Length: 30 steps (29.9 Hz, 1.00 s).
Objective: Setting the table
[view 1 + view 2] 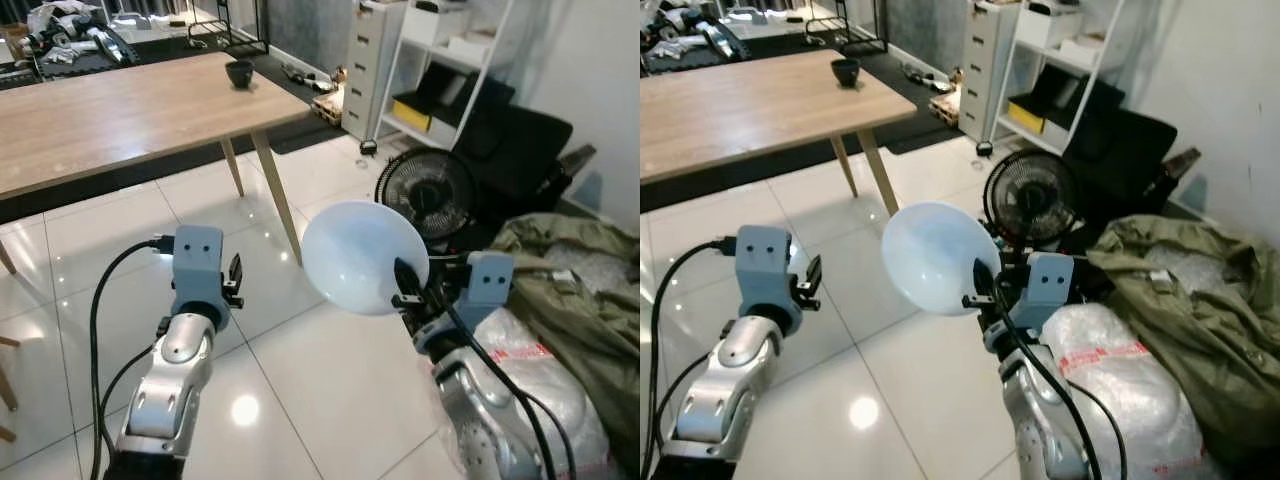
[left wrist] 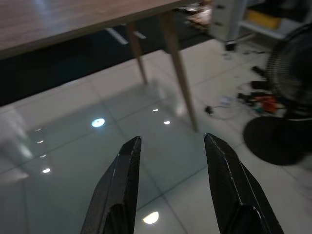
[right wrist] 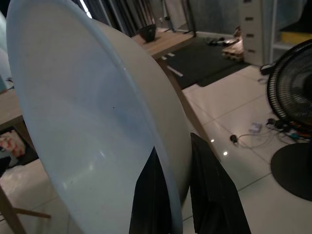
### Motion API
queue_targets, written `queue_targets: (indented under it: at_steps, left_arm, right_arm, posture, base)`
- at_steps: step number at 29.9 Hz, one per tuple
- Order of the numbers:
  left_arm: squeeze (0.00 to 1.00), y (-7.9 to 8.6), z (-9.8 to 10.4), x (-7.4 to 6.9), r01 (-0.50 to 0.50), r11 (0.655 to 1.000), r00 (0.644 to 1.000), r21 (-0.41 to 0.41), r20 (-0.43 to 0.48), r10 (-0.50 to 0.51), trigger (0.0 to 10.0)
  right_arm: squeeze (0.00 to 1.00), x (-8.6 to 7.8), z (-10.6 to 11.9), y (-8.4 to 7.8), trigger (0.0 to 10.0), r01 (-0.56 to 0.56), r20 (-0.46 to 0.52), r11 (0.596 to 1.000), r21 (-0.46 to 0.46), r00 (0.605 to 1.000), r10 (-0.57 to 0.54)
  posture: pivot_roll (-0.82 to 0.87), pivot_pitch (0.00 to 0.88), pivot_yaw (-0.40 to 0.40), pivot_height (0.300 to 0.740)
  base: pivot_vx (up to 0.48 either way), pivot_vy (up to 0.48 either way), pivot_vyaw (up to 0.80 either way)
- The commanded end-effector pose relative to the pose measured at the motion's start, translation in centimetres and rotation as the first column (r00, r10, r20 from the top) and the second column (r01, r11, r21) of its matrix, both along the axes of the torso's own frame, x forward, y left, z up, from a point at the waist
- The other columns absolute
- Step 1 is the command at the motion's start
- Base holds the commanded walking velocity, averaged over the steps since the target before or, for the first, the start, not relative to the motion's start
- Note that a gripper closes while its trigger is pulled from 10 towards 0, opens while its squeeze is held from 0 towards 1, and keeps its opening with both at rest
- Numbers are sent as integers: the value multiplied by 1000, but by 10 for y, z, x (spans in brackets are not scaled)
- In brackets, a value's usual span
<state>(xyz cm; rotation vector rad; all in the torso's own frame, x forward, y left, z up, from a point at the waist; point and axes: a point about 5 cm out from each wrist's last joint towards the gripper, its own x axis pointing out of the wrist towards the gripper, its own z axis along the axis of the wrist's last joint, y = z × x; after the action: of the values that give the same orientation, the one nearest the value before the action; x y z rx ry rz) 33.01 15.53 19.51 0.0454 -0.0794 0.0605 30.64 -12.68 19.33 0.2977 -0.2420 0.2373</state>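
Note:
My right gripper (image 1: 407,287) is shut on the rim of a pale blue-white bowl (image 1: 360,256), held up on edge above the tiled floor; the bowl (image 3: 97,126) looms large in the right wrist view with one finger on each side of its rim. Raised at my left, my left gripper (image 2: 170,146) is open with nothing between its fingers, pointing nearly level toward the table leg (image 2: 178,63). The wooden table (image 1: 110,110) stands ahead and to the left, with a small dark cup (image 1: 239,72) near its far right corner.
A black floor fan (image 1: 432,192) stands just beyond the bowl. To the right lie an olive fabric heap (image 1: 575,270) and a plastic-wrapped bundle (image 1: 540,390). White drawers (image 1: 370,60) and a shelf unit (image 1: 450,70) line the back wall. Open tile lies between me and the table.

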Motion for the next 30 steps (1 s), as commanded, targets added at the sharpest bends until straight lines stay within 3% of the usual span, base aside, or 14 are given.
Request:
queue_targets:
  at_steps: [1, 30]
  left_arm:
    - [0, -2, -5, -1, -1, 1000, 1000, 7, -14, 1, 10000]
    - [0, -3, -6, -2, 7, 1000, 1000, 5, -13, -7, 10000]
  right_arm:
    - [0, 0, -3, -6, 10000, 32, -9, 999, 6, 999, -32]
    - [0, 2, -3, -7, 10000, 50, -2, 999, -11, 999, -50]
  posture:
    - [78, 124, 97, 740]
    - [77, 110, 95, 740]
  base:
    - [465, 0, 0]
    - [465, 0, 0]
